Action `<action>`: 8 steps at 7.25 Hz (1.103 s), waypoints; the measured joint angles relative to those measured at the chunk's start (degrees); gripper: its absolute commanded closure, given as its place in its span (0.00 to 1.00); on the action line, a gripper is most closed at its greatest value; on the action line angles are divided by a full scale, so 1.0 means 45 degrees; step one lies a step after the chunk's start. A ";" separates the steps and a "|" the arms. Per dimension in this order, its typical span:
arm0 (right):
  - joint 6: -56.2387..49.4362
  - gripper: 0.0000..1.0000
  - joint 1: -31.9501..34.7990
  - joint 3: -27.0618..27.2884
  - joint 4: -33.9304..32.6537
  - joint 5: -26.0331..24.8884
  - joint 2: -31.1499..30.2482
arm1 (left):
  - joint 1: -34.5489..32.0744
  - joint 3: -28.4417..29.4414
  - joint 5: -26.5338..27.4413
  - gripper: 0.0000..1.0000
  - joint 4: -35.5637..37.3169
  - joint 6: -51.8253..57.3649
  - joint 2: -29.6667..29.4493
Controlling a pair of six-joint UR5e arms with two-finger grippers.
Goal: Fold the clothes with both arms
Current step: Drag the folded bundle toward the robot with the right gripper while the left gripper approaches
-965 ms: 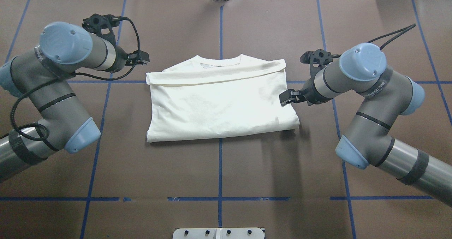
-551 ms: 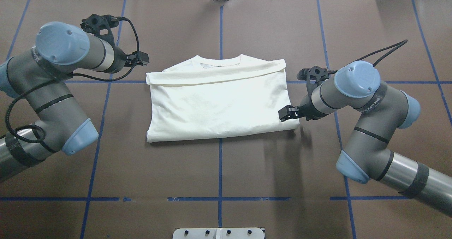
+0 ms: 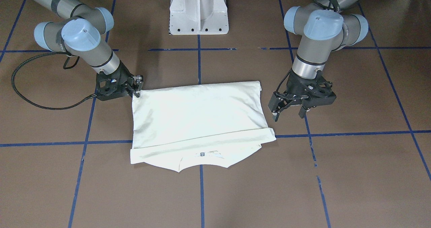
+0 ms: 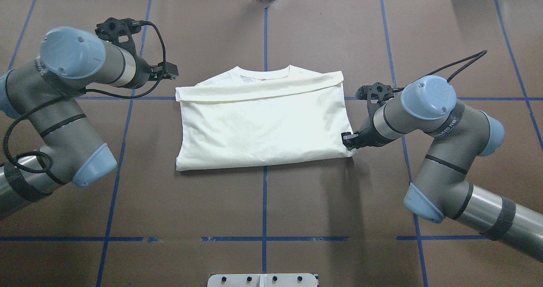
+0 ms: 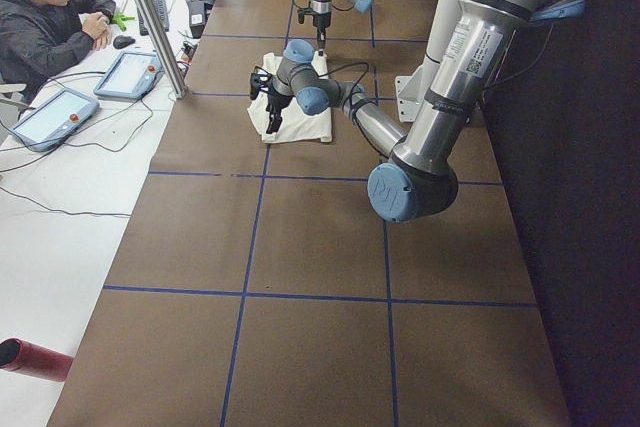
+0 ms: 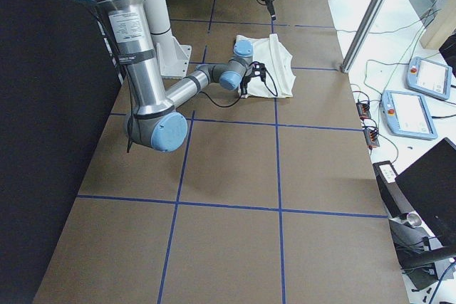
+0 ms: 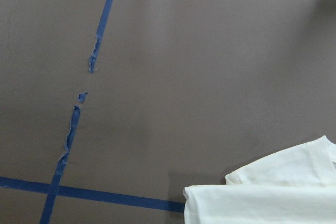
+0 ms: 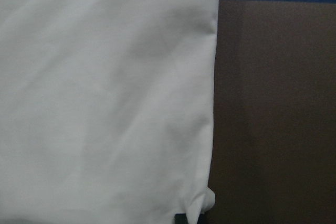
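Observation:
The cream-white shirt point(image 4: 263, 121) lies folded flat on the brown table, plain back up and collar on the far side; its print is hidden. It also shows in the front-facing view point(image 3: 198, 120). My right gripper point(image 4: 348, 141) is low at the shirt's near right corner, fingers apart on either side of that corner in the front-facing view point(image 3: 137, 86). The right wrist view is mostly filled by the shirt point(image 8: 105, 103). My left gripper point(image 4: 171, 70) is open and empty, held above the table point(image 3: 288, 114) beside the shirt's far left corner point(image 7: 268, 198).
Blue tape lines point(image 4: 264, 193) grid the table. The white pedestal point(image 3: 198, 9) stands at the robot's side. A metal plate point(image 4: 263, 280) sits at the near edge. A seated operator point(image 5: 50, 17) with tablets is beyond the far edge.
My right gripper has moved toward the robot along the shirt's right edge and dropped to its near right corner. The left arm has barely shifted. The shirt has not moved.

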 measured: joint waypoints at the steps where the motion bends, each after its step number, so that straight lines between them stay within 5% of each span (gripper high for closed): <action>1: 0.0001 1.00 -0.0160 0.0198 -0.0004 0.0008 -0.0256 | 0.0000 -0.0094 0.0003 0.00 0.0000 -0.0018 0.0013; 5: 0.0198 1.00 -0.2537 0.3882 0.0045 0.0000 -0.3848 | 0.0053 -0.0478 0.0015 0.00 0.0019 -0.0064 0.0070; 6: 0.0614 0.10 -0.3508 0.4650 0.0066 -0.0034 -0.4507 | 0.0111 -0.0502 -0.0186 0.00 0.0019 -0.0051 0.0061; 8: 0.1336 0.00 -0.5135 0.5499 0.0085 -0.0185 -0.5018 | 0.0176 -0.0551 -0.1521 0.00 -0.0037 0.0019 0.0044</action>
